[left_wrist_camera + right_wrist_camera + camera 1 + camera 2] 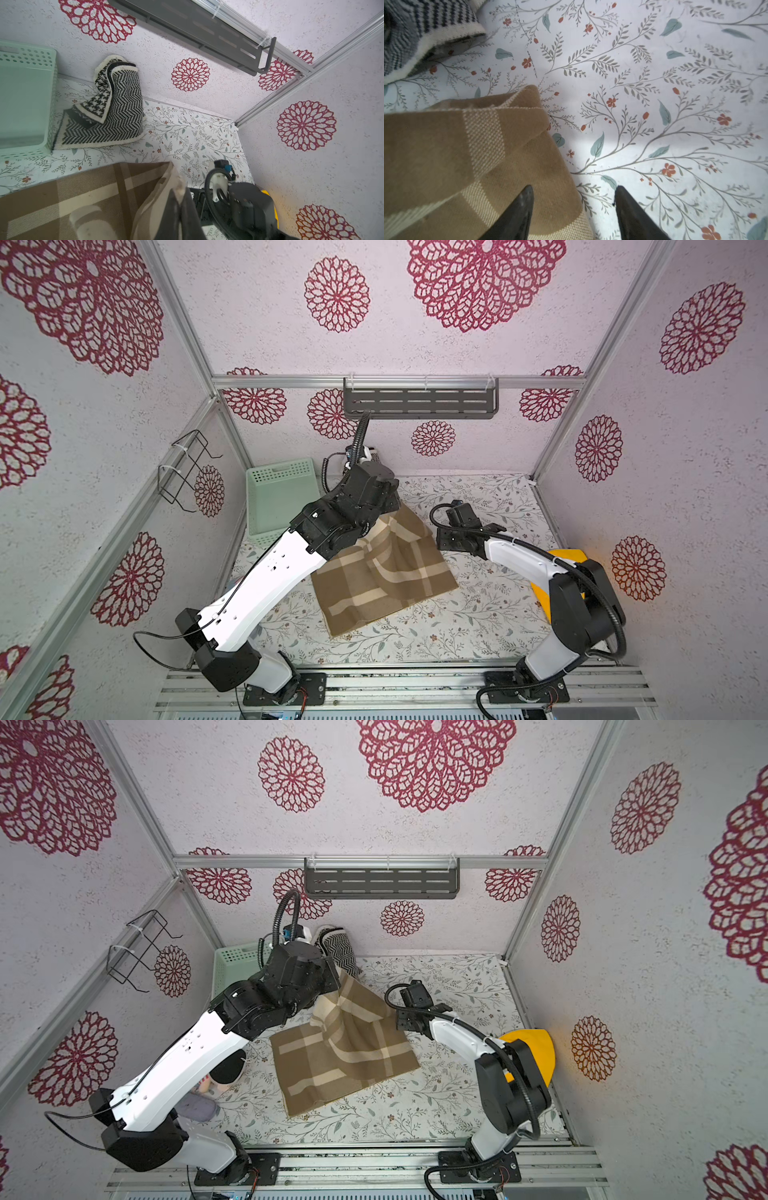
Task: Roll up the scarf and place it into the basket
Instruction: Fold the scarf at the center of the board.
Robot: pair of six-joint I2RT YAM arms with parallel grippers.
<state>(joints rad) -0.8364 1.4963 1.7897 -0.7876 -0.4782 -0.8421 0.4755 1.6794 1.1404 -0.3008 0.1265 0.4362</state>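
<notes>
- Tool state, left: the left tool (179,199) is clenched on a pinch of the scarf (386,572) and holds its far edge raised off the worktop (478,614). In both top views the wrist hides the grip itself.
- Tool state, right: the right tool (574,188) is released, jaws apart and holding nothing. One finger (519,212) stands over the scarf's side edge and the other over bare worktop. Contact with the cloth cannot be told.
- Scarf: brown plaid, in the middle of the worktop. The near part lies flat and the far part slopes up to the left tool in a loose fold. No roll has formed.
- Basket (282,475): pale green, at the far left of the worktop, apart from the scarf. It looks empty.
- Zigzag cloth (116,108): black and white, just beside the basket and no part of this task.
- Step in hand (judged): start of rolling, with the far edge being gathered.
- Next move (judged): the right tool needs to close on the far edge level with the left tool's grip. Both tools should then turn that edge over toward the near side with even tension, so the roll starts straight.
</notes>
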